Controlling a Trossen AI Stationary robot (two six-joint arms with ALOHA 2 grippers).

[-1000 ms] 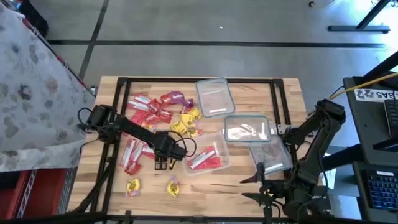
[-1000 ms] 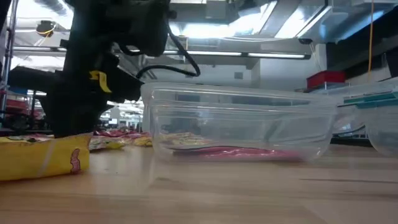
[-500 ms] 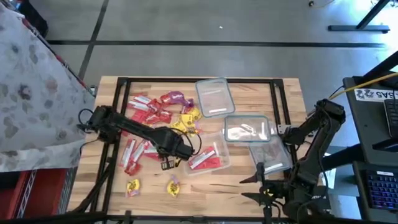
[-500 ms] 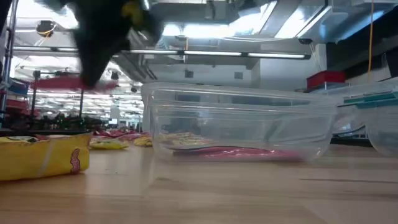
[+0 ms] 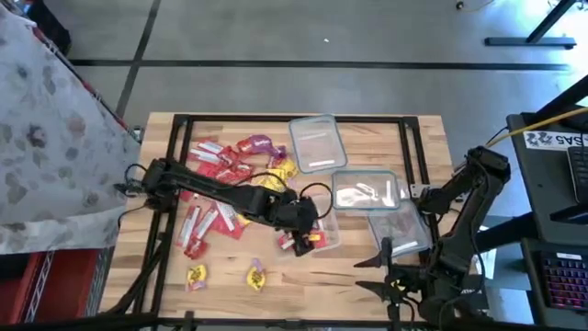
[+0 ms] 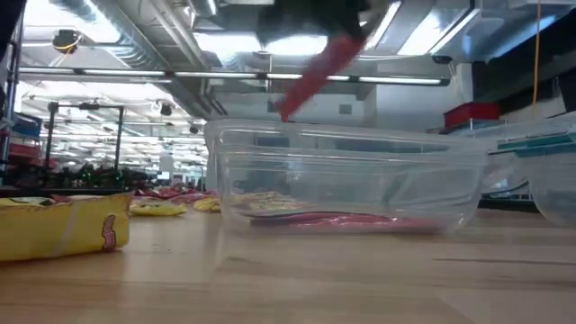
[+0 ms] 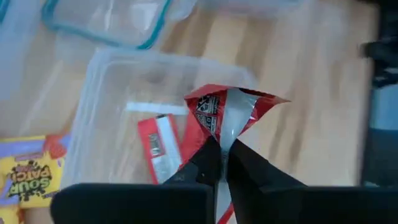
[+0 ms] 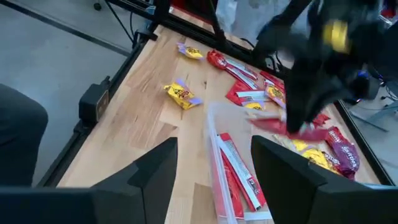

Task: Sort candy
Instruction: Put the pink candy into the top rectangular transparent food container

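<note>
My left gripper [image 5: 299,241] is shut on a red candy packet [image 7: 227,110] and hovers over a clear tub [image 5: 331,219] that has red packets [image 7: 158,147] lying in it. In the low view the held packet [image 6: 317,74] hangs tilted above the tub's rim [image 6: 351,137]. A pile of red, yellow and purple candy [image 5: 234,165] lies on the table to the tub's left. My right gripper [image 8: 214,171] waits open at the table's near right. My left gripper pinches the red packet's upper end [image 7: 219,129] between its two fingers, coming from above. The rest of the packet sticks out past the fingertips, crumpled. It is lifted clear and tilted above the tub.
Three more clear containers or lids lie at the back [image 5: 317,142] and to the right [image 5: 366,191], [image 5: 401,230]. Two yellow sweets [image 5: 196,274], [image 5: 255,273] lie near the front edge. A black frame [image 5: 175,184] runs along the table's sides.
My left gripper has risen from the table beside the candy pile and gone a short way to the right, carrying the red packet. The packet is lifted clear and now hangs over the clear tub.
</note>
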